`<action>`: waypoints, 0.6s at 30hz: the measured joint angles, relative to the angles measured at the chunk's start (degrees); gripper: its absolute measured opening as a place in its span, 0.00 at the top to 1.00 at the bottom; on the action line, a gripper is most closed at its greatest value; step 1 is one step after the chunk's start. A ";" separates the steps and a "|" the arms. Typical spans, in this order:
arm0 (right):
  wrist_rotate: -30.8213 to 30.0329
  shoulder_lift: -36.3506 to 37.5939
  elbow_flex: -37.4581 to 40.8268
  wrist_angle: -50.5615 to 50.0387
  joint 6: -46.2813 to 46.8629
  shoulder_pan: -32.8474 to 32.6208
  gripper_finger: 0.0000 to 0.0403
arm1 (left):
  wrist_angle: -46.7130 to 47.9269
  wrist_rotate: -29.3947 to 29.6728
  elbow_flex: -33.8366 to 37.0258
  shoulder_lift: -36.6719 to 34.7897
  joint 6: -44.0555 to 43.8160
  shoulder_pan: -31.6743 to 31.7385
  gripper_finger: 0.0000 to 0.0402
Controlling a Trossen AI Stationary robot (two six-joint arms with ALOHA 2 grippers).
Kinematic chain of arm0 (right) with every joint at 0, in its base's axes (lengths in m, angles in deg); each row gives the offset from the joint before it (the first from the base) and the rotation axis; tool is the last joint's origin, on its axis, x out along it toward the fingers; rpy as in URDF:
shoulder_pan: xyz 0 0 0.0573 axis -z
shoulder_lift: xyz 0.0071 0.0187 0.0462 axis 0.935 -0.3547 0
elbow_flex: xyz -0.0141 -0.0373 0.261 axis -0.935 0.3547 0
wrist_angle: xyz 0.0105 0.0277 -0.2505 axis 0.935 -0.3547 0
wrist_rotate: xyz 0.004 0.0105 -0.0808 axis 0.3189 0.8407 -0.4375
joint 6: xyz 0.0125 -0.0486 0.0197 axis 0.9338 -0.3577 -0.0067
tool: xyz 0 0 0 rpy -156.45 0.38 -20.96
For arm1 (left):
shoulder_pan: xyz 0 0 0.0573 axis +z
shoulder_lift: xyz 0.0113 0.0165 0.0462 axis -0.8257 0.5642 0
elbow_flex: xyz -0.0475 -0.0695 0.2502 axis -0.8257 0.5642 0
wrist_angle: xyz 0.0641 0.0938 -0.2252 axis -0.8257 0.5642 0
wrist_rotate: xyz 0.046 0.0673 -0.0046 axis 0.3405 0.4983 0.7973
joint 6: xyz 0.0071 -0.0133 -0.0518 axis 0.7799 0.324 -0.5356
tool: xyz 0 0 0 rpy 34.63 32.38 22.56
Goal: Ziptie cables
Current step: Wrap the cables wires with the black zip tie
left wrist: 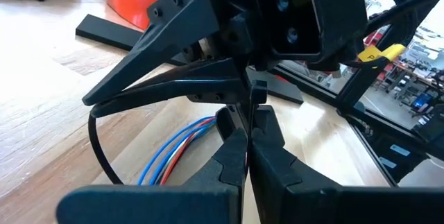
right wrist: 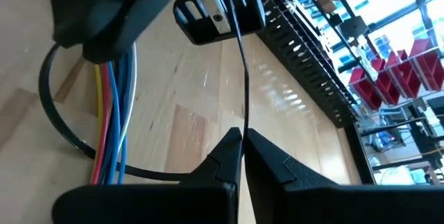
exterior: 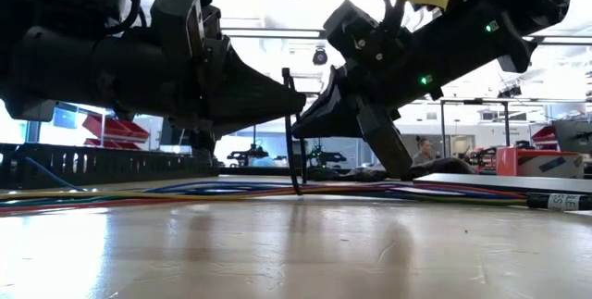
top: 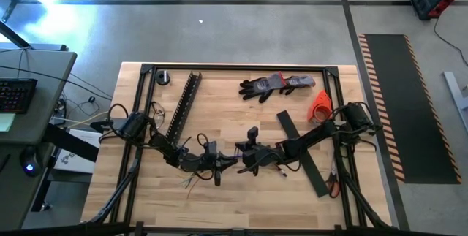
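The cables (top: 196, 180) are thin blue, red, yellow and white wires lying flat on the table; they show in the low view (exterior: 231, 188), the left wrist view (left wrist: 173, 156) and the right wrist view (right wrist: 111, 113). A thin black ziptie (exterior: 294, 142) stands upright over them, and its loop (right wrist: 52, 109) passes round the bunch. Both grippers meet tip to tip at the ziptie near the table's middle. My left gripper (top: 221, 164) (left wrist: 248, 130) comes from the left and is shut. My right gripper (top: 241, 158) (right wrist: 243, 137) comes from the right and is shut. My left gripper pinches the ziptie between its fingertips (left wrist: 236, 137), just behind a small black block (left wrist: 258, 91) on the strap. It reaches in nearly level from the table's left. The loop (left wrist: 94, 137) curves below the fingers toward the table. My right gripper pinches the ziptie's thin strap (right wrist: 244, 109) between its fingertips, slanting down from the table's right. The strap runs straight from the fingers toward the left gripper. The loop below lies round the cables, which rest on the table.
A long black slotted bar (top: 183, 104) lies left of centre. A flat black strip (top: 301, 152) lies under the right arm. Black gloves (top: 274, 85), an orange object (top: 320, 104) and a tape roll (top: 162, 77) sit toward the far edge. A black frame (top: 234, 66) borders the table.
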 joint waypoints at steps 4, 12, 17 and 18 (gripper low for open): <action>-0.44 -0.02 -1.15 -0.95 -2.23 -0.02 1.00 | 0.01 0.00 -0.02 0.00 -0.04 0.00 1.00; -0.73 -0.02 -2.62 -2.67 -6.24 -0.05 1.00 | 0.02 0.02 -0.04 0.00 -0.44 0.00 1.00; -0.83 -0.02 -2.62 -3.69 -6.24 0.35 1.00 | 0.02 0.02 -0.04 0.00 -0.42 -0.02 1.00; -0.85 -0.02 -2.62 -3.70 -6.18 0.47 1.00 | 0.01 0.02 -0.03 0.00 -0.42 -0.02 1.00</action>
